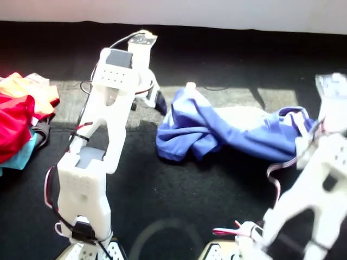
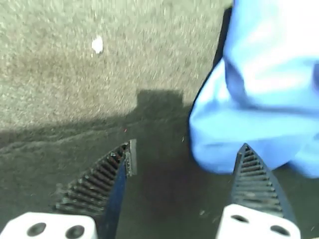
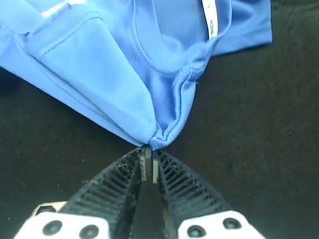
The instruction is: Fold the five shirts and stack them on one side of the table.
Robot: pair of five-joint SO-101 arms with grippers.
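Note:
A crumpled blue shirt (image 1: 227, 132) lies across the middle of the dark table. My right gripper (image 3: 148, 160) is shut on a pinched fold of the blue shirt (image 3: 124, 69) near its collar, at the shirt's right end (image 1: 303, 135). At the shirt's left end, my left gripper (image 2: 184, 159) stands open just above the table; one fingertip (image 2: 247, 152) hovers over the edge of the blue shirt (image 2: 259, 89), and nothing sits between the fingers. In the high view the left gripper (image 1: 157, 100) sits just left of the cloth.
A pile of red, orange and teal shirts (image 1: 21, 122) lies at the table's left edge. A lighter sunlit strip (image 1: 238, 97) crosses the table behind the blue shirt. The front middle of the table (image 1: 179, 206) is bare dark cloth.

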